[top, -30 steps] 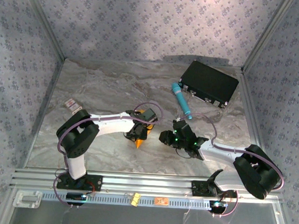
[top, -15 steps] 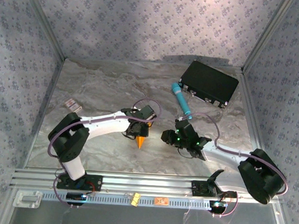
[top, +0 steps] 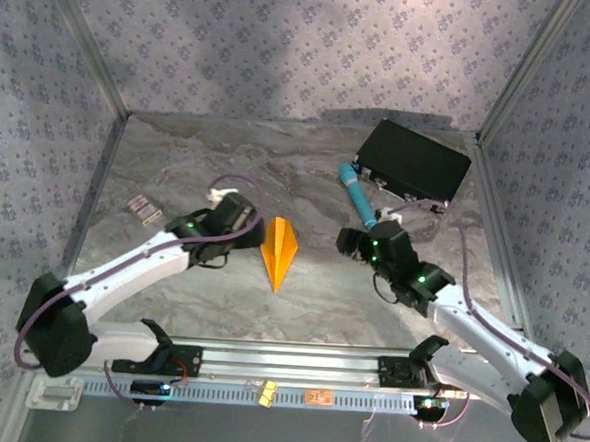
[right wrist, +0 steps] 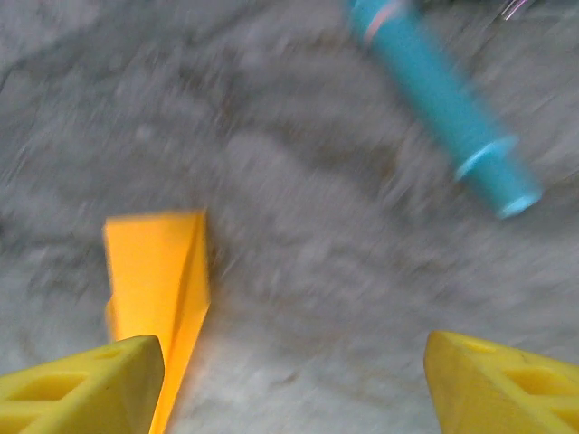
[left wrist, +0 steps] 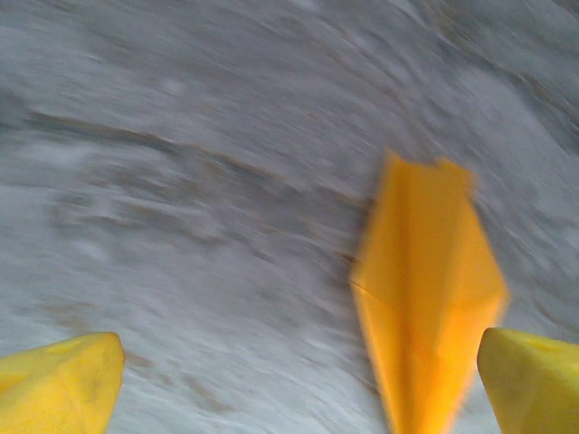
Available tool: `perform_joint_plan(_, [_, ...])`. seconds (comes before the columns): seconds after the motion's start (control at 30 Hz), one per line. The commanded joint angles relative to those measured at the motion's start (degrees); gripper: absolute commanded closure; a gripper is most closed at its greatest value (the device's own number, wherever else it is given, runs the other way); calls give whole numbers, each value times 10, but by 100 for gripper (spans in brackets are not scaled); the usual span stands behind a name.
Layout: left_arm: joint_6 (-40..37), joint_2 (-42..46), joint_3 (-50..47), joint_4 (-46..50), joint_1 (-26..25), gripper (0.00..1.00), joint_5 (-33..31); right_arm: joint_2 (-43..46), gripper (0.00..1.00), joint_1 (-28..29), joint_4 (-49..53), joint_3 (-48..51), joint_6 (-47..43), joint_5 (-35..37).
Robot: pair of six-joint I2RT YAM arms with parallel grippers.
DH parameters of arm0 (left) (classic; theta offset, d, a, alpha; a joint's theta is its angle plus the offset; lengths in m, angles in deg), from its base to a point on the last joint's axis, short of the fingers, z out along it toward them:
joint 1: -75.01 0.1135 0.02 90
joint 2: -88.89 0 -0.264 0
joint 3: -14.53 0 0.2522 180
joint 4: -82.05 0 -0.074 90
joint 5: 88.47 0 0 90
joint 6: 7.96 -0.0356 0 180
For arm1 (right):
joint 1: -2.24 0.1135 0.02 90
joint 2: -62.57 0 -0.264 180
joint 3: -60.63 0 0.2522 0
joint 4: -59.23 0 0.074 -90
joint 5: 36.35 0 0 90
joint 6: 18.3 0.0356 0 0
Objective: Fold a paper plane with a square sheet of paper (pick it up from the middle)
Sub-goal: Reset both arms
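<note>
The square sheet of paper lies folded as an orange-yellow paper plane (top: 279,252) flat on the marble table, its point toward the near edge. Nothing touches it. My left gripper (top: 237,221) hovers just left of it, open, with nothing between its yellow fingers (left wrist: 56,382); the paper plane (left wrist: 425,280) sits to the right in the blurred left wrist view. My right gripper (top: 355,243) hangs to the plane's right, open and empty. The right wrist view has the plane (right wrist: 154,271) by the left finger (right wrist: 83,384).
A teal pen-like cylinder (top: 360,197) lies behind the right gripper, also seen as the cylinder (right wrist: 448,104) from the right wrist. A black box (top: 412,165) stands at the back right. A small white-and-red card (top: 143,208) lies at the left.
Both grippers opened and drew back from the centre, left arm leftward, right arm rightward and back. The plane, held by the left gripper before, now lies free on the table.
</note>
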State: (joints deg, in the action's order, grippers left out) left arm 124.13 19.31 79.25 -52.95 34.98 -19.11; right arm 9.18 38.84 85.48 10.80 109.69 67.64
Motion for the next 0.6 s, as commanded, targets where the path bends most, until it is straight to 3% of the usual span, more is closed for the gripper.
perform_joint_plan(0.0, [-56, 43, -45, -29, 71, 0, -34, 16, 21, -38, 81, -12, -100, 177])
perform_joint_plan(0.1, [-103, 59, -69, -55, 145, 0, -43, 18, 20, -71, -22, 34, -239, 215])
perform_joint_plan(0.2, [-135, 52, -75, -71, 223, 0, -46, 5, 17, -109, -118, 81, -316, 236])
perform_joint_plan(0.3, [-127, 32, -90, -124, 287, 0, -48, -28, 16, -181, -199, 118, -344, 179])
perform_joint_plan(0.5, [-220, -17, -121, -263, 311, 0, -139, -102, 17, -286, -367, 158, -383, 47])
perform_joint_plan(0.57, [-240, -39, -115, -276, 321, 0, -130, -140, 17, -308, -408, 158, -399, 10])
